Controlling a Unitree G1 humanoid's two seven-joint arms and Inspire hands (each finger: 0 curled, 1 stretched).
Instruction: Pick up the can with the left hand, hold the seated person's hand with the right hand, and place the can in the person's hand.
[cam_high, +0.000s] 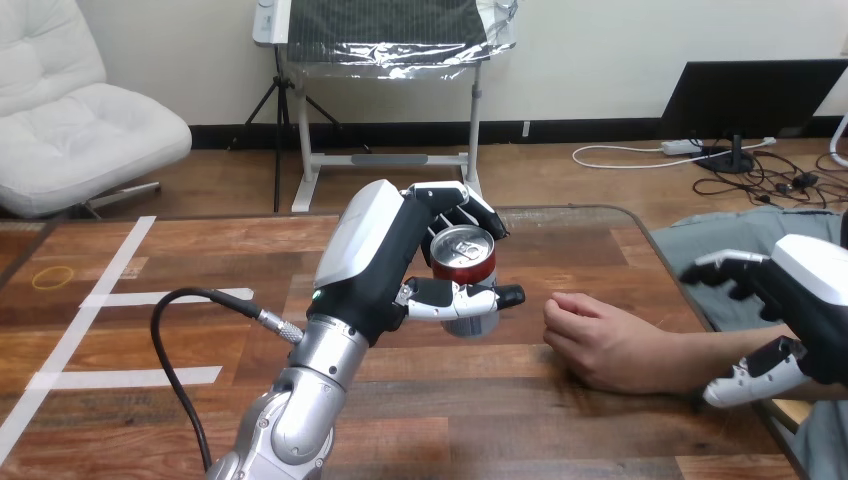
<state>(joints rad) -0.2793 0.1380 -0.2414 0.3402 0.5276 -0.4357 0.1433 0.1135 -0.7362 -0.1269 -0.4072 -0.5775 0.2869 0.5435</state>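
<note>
A red can (462, 255) with a silver top is upright in my left hand (375, 250), whose fingers wrap round its far side while the thumb crosses its front. The can hangs above the middle of the wooden table (180, 400). Just right of it, the person's hand (600, 340) rests on the table, loosely curled, a short gap from the can. My right hand (815, 290) is at the right edge by the person's forearm, open, fingers spread above the forearm and thumb below it, not closed on it.
White tape lines (110, 300) cross the table's left part, with a yellow ring (52, 277) beside them. A black cable (180, 340) loops from my left forearm. The table's right edge runs under the person's forearm.
</note>
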